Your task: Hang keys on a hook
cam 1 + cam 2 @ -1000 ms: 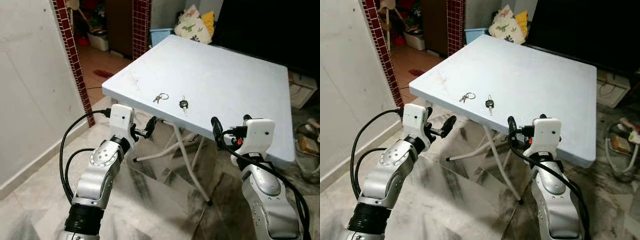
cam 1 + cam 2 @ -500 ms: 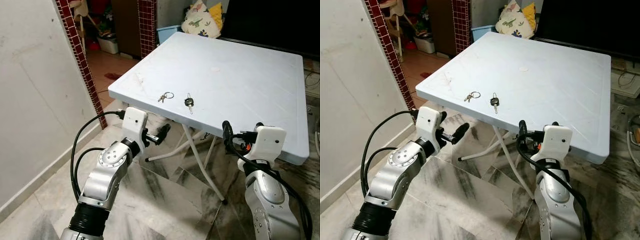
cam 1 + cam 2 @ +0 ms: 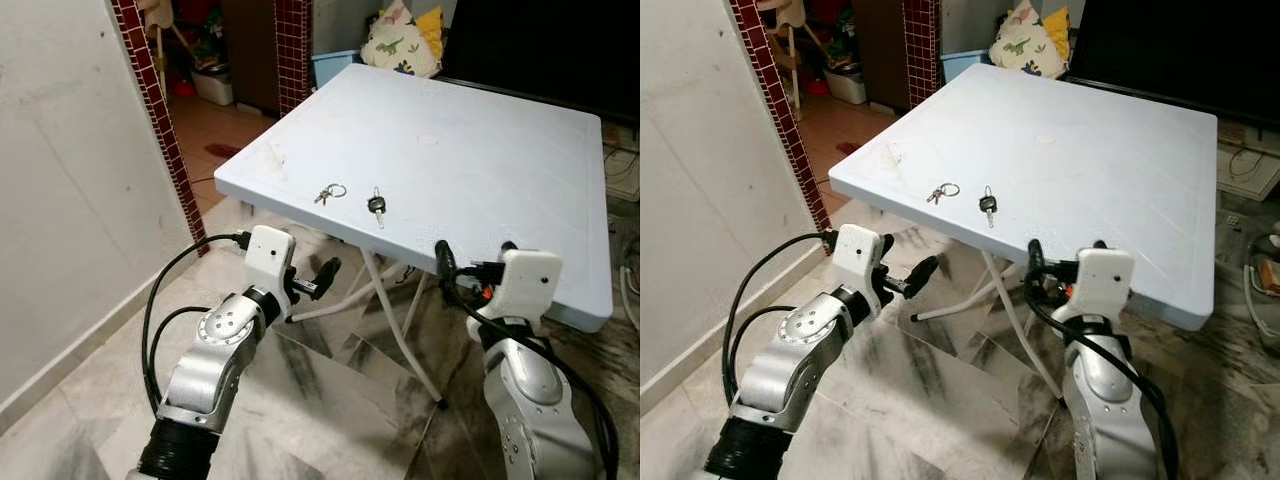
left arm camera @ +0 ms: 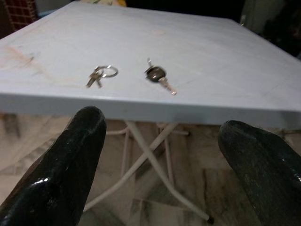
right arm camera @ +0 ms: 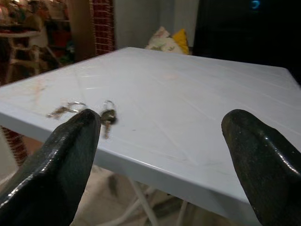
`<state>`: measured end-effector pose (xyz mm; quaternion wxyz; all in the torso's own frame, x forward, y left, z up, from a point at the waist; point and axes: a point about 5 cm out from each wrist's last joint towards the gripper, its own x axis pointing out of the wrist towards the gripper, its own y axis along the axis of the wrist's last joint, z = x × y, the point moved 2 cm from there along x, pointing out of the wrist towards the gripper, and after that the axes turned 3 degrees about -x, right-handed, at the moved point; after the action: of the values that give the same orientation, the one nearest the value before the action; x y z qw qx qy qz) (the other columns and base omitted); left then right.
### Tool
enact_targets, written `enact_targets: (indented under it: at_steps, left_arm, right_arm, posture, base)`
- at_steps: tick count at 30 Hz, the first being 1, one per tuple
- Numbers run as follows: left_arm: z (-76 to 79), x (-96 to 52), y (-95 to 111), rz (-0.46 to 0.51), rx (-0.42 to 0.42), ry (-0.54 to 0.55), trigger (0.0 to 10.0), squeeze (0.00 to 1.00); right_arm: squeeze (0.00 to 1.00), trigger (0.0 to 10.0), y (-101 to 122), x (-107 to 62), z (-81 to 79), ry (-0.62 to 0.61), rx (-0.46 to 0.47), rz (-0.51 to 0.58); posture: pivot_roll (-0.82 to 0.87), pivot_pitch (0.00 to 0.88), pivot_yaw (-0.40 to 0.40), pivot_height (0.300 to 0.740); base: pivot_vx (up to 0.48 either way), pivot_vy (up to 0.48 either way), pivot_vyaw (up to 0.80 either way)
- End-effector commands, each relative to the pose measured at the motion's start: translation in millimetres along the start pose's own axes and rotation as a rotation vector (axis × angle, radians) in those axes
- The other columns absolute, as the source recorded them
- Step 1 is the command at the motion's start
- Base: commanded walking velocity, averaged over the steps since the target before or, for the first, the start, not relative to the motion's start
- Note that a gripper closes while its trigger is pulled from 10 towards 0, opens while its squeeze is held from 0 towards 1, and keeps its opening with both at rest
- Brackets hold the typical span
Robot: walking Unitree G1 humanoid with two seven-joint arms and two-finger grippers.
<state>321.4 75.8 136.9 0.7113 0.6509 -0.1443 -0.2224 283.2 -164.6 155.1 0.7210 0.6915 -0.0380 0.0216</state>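
On table (image 3: 480, 150): keys (image 3: 328, 192), black-headed key (image 3: 376, 206) beside; pillow (image 3: 402, 40) behind.

Pale blue-white desk (image 3: 470, 150); silver key ring (image 3: 327, 192) left of a black-headed key (image 3: 376, 206). Black fingers (image 4: 61, 174) on silver arms with white wrist housings. Grey-veined marble floor (image 3: 330, 400); dark red tiled pillar (image 3: 150, 100) far left; dinosaur-print cushion (image 3: 402, 42) with yellow behind.

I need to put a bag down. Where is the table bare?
The pale blue plastic table is bare behind and right of the small key bunch on a ring and the black-headed key; only that near-left edge is occupied.
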Motion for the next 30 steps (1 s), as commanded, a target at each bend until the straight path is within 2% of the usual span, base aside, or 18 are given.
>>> enact_targets:
  at_steps: [1, 7, 21, 30]
  left_arm:
    - [-1.2, -1.2, 2.0, 0.003, 0.007, 0.013, 10.0, 0.0]
    - [-9.1, -1.9, -1.1, -0.009, 0.005, 0.051, 10.0, 0.0]
    - [-4.9, 0.6, -4.3, -0.039, 0.014, 0.03, 10.0, 0.0]
    - [0.6, 2.5, -4.3, -0.068, 0.041, -0.019, 10.0, 0.0]
  right_arm:
    - [0.0, 10.0, -0.9, -0.2, 1.2, -0.005, 0.003, -0.012]
    - [0.0, 10.0, 0.0, 1.5, -2.3, 0.026, -0.003, -0.018]
    - [0.0, 10.0, 0.3, 2.6, -2.7, 0.024, 0.005, -0.019]
    - [0.0, 10.0, -1.3, 7.7, -0.7, -0.011, 0.012, 0.004]
  posture:
    - [0.04, 0.028, -0.053, 0.74]
    - [0.03, 0.035, -0.073, 0.74]
    - [0.03, 0.039, -0.062, 0.74]
    - [0.08, 0.0, 0.004, 0.74]
  base:
    - [0.0, 0.0, -0.78]
    - [0.0, 0.0, -0.78]
    - [0.0, 0.0, -0.77]
    - [0.0, 0.0, -0.75]
